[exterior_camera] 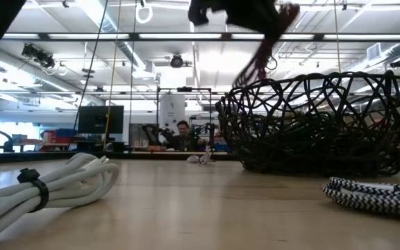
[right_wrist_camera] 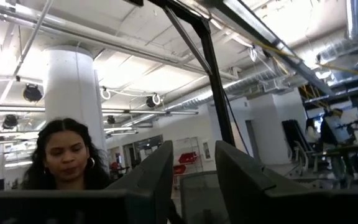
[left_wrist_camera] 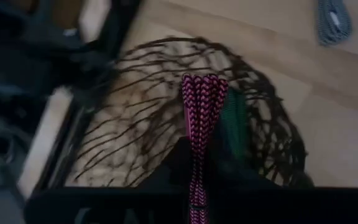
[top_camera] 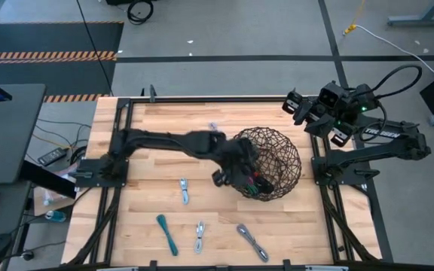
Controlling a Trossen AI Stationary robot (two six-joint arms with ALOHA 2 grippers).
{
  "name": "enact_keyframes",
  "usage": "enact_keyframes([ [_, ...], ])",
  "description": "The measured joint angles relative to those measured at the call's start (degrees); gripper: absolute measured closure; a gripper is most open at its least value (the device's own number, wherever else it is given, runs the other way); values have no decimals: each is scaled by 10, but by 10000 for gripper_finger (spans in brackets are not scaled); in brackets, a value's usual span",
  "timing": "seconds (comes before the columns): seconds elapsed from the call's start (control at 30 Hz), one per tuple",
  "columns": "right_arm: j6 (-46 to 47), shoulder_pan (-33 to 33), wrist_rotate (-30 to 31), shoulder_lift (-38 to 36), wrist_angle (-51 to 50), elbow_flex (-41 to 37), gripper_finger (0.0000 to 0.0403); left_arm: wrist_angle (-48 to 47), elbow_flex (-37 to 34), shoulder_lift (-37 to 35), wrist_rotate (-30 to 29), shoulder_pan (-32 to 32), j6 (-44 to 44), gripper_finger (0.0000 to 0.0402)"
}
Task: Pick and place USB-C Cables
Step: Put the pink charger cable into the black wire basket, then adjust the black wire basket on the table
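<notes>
My left gripper (top_camera: 245, 179) (left_wrist_camera: 194, 199) is shut on a pink-and-black braided USB-C cable bundle (left_wrist_camera: 201, 112) and hovers over the near left part of the dark round wire-mesh basket (top_camera: 273, 162) (exterior_camera: 318, 125). A green bundle (left_wrist_camera: 232, 118) lies inside the basket. More bundles lie flat on the wooden table: a grey-white one (top_camera: 184, 190), a teal one (top_camera: 166, 233), a white one (top_camera: 200, 235) (exterior_camera: 47, 184), a grey braided one (top_camera: 252, 241) (exterior_camera: 373, 194) and a small one at the far side (top_camera: 213, 128). My right gripper (top_camera: 292, 104) (right_wrist_camera: 194, 146) is raised at the far right, open, with nothing between its fingers. My left gripper pinches the pink-and-black bundle between its two fingers near one end (left_wrist_camera: 196, 177). The fingers slant downward and lie along the bundle. The rest of the bundle (exterior_camera: 261, 52) sticks out past the fingertips, hanging down to the basket's rim.
The basket stands on the right half of the table. Black frame rails (top_camera: 115, 158) run along the table's left and right sides. Beyond the table, a person (right_wrist_camera: 64, 158) shows in the right wrist view. Bare wood lies between the loose bundles and the basket.
</notes>
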Motion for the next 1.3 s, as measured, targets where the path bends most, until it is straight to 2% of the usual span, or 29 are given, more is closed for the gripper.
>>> enact_keyframes([
  [0.27, 10, 1, 3, 1, 1, 0, 277, -3, 0, 72, 33, 1, 18, 377],
  [0.6, 11, 1, -3, 1, -8, 0, 277, 34, 0, 81, 44, 5, 5, 377],
  [0.93, 11, 1, -8, 1, -7, 0, 277, 46, 0, 81, 41, 5, -17, 254],
  [1.03, 18, 1, -12, 1, -7, 0, 277, 51, 0, 80, -13, 4, -18, 241],
  [1.13, 21, 0, -13, 1, -7, 0, 277, 57, 0, 70, -135, 2, -36, 243],
  [1.2, 13, -6, -11, 1, -7, 0, 277, 42, 10, 55, -193, 5, -72, 249],
  [1.3, -8, -28, -3, 1, -16, 0, 283, -34, 44, 32, -206, 16, -179, 260],
])
